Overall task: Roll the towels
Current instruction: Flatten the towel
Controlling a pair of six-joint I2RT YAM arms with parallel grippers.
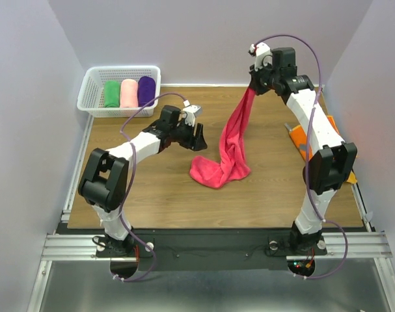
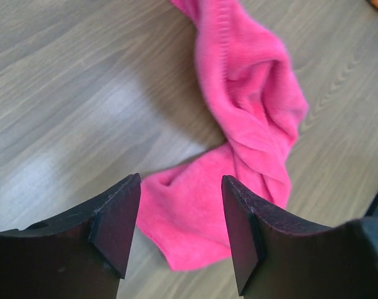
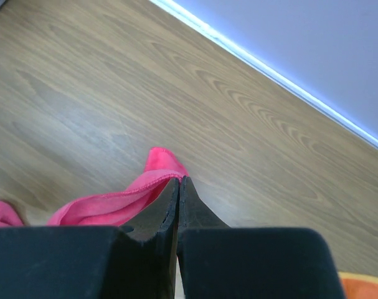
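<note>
Hot-pink towel (image 1: pixel 233 140): not rolled, not even flat. Its top corner is pinched in the closed right tool (image 1: pixel 254 83), raised at upper centre-right of the top view. The cloth hangs as a twisted strip, and its lower end lies bunched on the counter (image 1: pixel 158 195) at mid-frame.

Left tool (image 1: pixel 196 133): jaws apart and gripping nothing, just left of the heap. In its wrist view the loose lower edge shows between the fingers.

Done, I judge: green roll (image 1: pixel 111 94), pale pink roll (image 1: pixel 129 93) and purple roll (image 1: pixel 146 90), side by side in the white basket (image 1: pixel 93 84) at upper left.

Left: spread the pink one flat, roll it, then the orange towel (image 1: pixel 297 138).

In the way: the orange towel lies at the right edge, mostly hidden under the right arm (image 1: pixel 314 130). The pink cloth's twist and folds will need pulling out first.
</note>
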